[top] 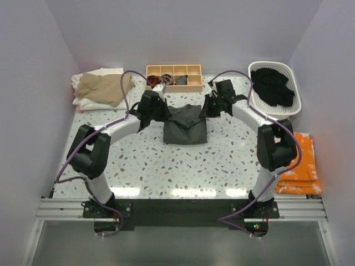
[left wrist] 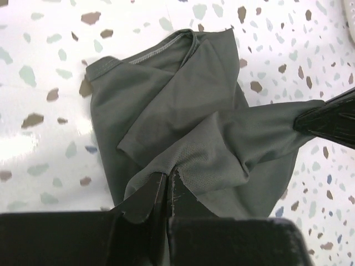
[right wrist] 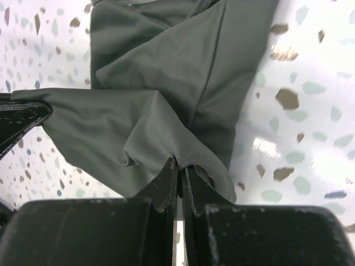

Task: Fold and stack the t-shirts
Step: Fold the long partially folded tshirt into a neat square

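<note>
fold shirt, mid frame | my left gripper and right gripper pinch it | I should move both together, level

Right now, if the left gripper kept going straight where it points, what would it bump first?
The grey shirt: the left gripper is shut on its edge, and more cloth lies straight ahead. The right gripper looks off to the side, though depth is unclear.

Plain pale lilac walls, white speckled terrazzo tabletop, bright light reflections near its front edge
</note>
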### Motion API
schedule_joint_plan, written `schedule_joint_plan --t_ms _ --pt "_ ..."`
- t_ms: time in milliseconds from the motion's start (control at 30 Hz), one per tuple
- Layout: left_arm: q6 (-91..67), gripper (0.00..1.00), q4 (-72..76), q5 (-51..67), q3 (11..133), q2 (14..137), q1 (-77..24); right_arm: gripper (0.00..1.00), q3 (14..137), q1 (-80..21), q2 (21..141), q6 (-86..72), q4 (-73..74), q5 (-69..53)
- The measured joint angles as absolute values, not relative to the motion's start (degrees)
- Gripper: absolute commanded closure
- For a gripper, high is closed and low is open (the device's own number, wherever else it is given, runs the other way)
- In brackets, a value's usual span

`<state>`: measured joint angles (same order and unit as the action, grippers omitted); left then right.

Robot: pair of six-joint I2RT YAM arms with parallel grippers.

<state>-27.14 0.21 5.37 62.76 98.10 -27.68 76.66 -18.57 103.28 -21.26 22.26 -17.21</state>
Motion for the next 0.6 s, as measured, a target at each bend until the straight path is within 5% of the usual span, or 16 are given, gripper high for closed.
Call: schedule_joint_plan --t_ms 600 --pt "-25.65 1.00 4.82 12.25 78.04 116.31 -18.90 1.00 108.14 -12.69 131.22 -21.41 22.74 -18.46"
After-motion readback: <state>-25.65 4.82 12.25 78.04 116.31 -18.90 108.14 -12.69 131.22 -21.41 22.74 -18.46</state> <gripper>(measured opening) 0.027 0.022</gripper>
